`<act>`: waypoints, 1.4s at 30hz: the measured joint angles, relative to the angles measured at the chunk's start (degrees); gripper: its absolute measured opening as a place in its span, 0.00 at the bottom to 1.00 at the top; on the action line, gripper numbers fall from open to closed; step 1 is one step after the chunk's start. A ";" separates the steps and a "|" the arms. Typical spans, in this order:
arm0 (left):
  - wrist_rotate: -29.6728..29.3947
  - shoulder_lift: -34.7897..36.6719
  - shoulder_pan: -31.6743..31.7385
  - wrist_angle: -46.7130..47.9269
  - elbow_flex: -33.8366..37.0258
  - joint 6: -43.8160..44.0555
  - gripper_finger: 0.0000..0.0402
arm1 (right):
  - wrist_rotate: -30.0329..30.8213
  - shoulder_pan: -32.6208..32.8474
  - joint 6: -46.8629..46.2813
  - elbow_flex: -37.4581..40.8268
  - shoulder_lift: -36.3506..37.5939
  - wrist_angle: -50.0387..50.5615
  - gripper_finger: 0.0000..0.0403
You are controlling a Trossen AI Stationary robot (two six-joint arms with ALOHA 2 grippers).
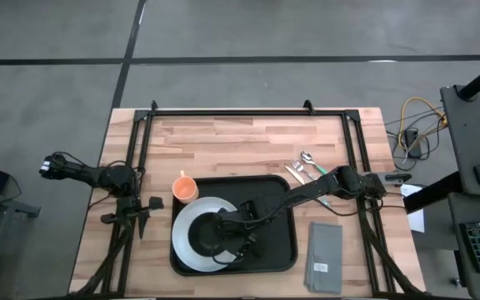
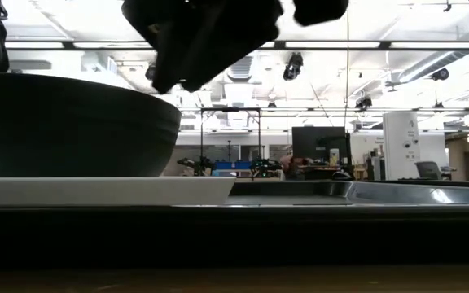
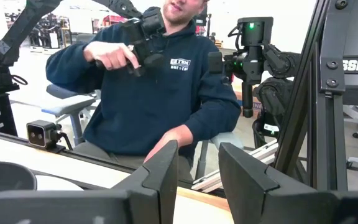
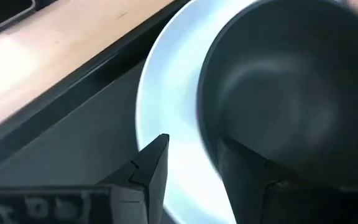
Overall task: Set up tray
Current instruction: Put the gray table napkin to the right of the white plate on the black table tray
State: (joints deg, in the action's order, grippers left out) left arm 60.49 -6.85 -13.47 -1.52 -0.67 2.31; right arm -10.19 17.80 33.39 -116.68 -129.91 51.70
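The black tray (image 1: 277, 250) lies at the table's near middle. A white plate (image 1: 183, 237) rests flat on its left half, and a dark bowl (image 1: 211, 232) stands upright on the plate. My right gripper (image 1: 240, 239) reaches in from the right, across the tray. In its wrist view it is open (image 4: 191, 162), with one finger over the plate (image 4: 166, 112) and the other over the bowl's inside (image 4: 278, 93). The low view shows it just above the bowl (image 2: 63, 126). My left gripper (image 1: 144, 212) waits open (image 3: 197, 168) at the table's left edge. My right gripper is open with a finger on either side of the bowl's rim (image 4: 207, 146), coming from above and from the table's right. Whether either finger touches the rim, I cannot tell. The bowl sits upright on the plate.
An orange cup (image 1: 185, 188) stands in the tray's far left corner. Cutlery (image 1: 305, 167) lies on the wood to the tray's far right. A grey folded napkin (image 1: 324, 258) lies right of the tray. A person (image 3: 160, 93) sits beyond the table's edge.
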 joint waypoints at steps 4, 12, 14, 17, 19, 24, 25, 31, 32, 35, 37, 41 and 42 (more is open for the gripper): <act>0.00 0.00 0.02 0.00 0.00 -0.02 0.24 | -0.64 -0.30 -5.57 -1.06 0.00 3.45 0.31; 0.00 0.00 0.01 0.00 0.00 -0.01 0.24 | -0.78 -1.39 -16.64 -0.71 0.00 7.66 0.30; 0.01 0.00 0.01 0.00 0.00 -0.02 0.24 | -0.75 -1.39 -19.24 -0.58 0.00 8.49 0.30; 0.00 0.00 0.01 -0.01 0.00 -0.01 0.24 | -0.76 -1.28 -23.26 -0.46 0.00 8.56 0.30; 0.02 0.02 0.02 0.00 0.00 -0.02 0.24 | -0.62 -1.16 -25.50 -0.38 0.00 8.53 0.30; 0.02 0.02 0.00 0.00 0.00 0.00 0.24 | 1.32 -0.28 -30.48 -0.20 0.00 8.50 0.29; 0.00 0.00 0.02 0.00 0.00 0.00 0.24 | 2.62 -0.02 -31.48 -0.20 0.00 8.52 0.29; 0.01 0.00 0.00 -0.01 0.00 -0.02 0.24 | 6.53 1.02 -38.42 -0.20 -0.02 8.51 0.29; 0.01 0.00 0.01 0.00 0.00 -0.01 0.24 | 7.24 1.26 -39.58 -0.20 -0.02 8.53 0.28; 0.01 0.00 0.02 0.00 0.00 0.00 0.24 | 8.87 2.43 -41.99 -0.20 -0.02 8.54 0.27; 0.02 0.00 0.01 -0.01 0.00 -0.01 0.24 | 9.90 3.36 -43.41 -0.20 -0.02 8.53 0.26; 0.01 0.00 0.01 -0.01 0.00 -0.01 0.24 | 13.03 5.13 -46.05 -0.18 -0.02 8.57 0.25; 0.01 0.00 0.01 0.00 0.00 0.00 0.24 | 14.18 5.49 -46.80 -0.18 -0.02 8.53 0.24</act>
State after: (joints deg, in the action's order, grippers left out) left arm 60.50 -6.85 -13.47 -1.52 -0.67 2.31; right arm 4.00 23.29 -13.41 -116.86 -129.93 60.23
